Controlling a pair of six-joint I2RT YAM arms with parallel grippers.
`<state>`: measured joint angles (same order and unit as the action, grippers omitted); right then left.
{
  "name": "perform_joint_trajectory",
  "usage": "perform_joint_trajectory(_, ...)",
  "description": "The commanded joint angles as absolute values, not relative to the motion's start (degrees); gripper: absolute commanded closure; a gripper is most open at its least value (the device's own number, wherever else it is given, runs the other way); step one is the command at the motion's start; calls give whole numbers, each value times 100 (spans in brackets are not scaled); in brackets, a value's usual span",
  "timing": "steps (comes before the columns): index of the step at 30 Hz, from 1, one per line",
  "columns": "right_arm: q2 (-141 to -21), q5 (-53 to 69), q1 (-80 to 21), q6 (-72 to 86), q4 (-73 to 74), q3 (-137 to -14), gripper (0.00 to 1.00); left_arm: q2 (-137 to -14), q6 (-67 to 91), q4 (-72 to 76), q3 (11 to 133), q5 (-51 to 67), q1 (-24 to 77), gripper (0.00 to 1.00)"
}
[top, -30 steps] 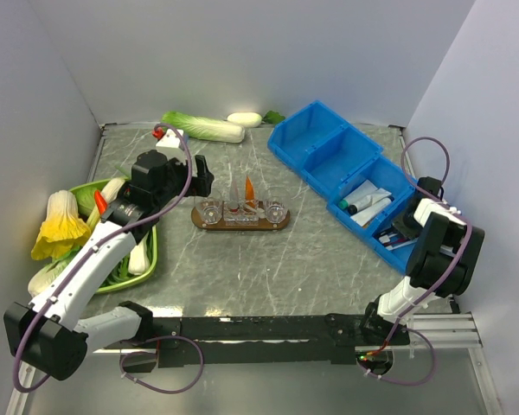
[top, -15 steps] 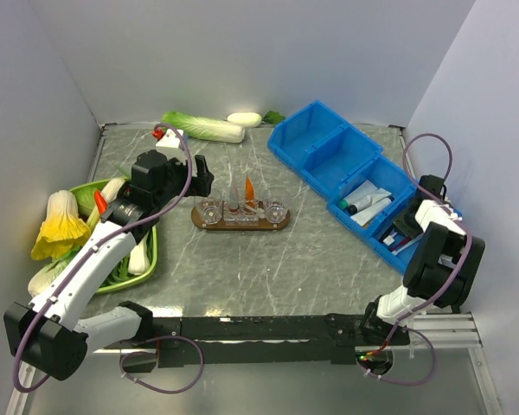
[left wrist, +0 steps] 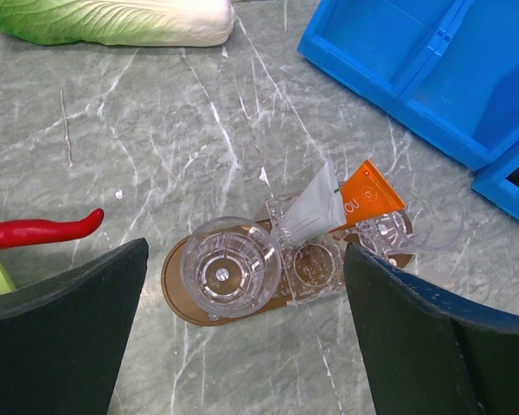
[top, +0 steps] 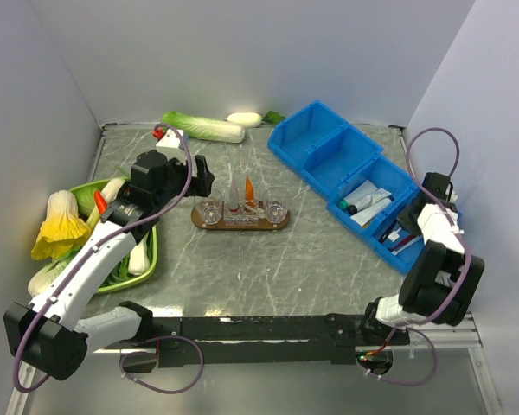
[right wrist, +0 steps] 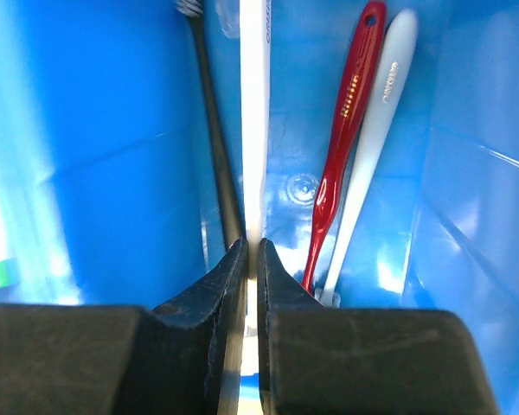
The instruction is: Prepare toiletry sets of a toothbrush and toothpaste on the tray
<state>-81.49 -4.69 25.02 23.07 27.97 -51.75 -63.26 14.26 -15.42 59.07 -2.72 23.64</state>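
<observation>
In the right wrist view, the right gripper (right wrist: 252, 251) sits at the bottom centre of the frame, its two dark fingers (right wrist: 221, 285) pressed almost together on the handle of the toothbrush (right wrist: 253, 104). The thin white stick runs straight up the middle of the picture. It is held up off the floor of a compartment of the blue bin (right wrist: 95, 130). A dark-handled toothbrush (right wrist: 214, 130) lies just to its left, and a red toothbrush (right wrist: 342, 147) and a pale blue toothbrush (right wrist: 376, 130) lie to its right. In the top view this compartment is at the right edge of the frame, under the right wrist.

The left gripper (top: 201, 175) is spread wide. Its black fingers fill the lower left and lower right corners of the left wrist view, with nothing between them, and it hangs above the tray (left wrist: 175, 285).

The tray lies on the marbled table (left wrist: 156, 130) at the centre of the top view. A row of clear cups (left wrist: 229, 266) stands on it. The toothpaste (left wrist: 368, 197), an orange tube, leans in a holder near the tray's middle. It touches a pale grey piece (left wrist: 316, 207) that may be a second tube; its outline is too faint to tell.

A napa cabbage (left wrist: 112, 22) lies along the top left of that frame, and a red chili (left wrist: 35, 232) is at the left edge.
</observation>
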Motion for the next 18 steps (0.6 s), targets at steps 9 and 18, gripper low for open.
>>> perform_joint_trajectory(9, -6365, -80, 2531, 2382, 2804, -5159, 100, -6117, 1441, -1275, 5915, 43, 2338, 1)
perform_joint_trajectory(18, -4774, 957, 2294, 2628, 2900, -5133, 100, -5933, 1406, -1029, 5810, 466, 2338, 1)
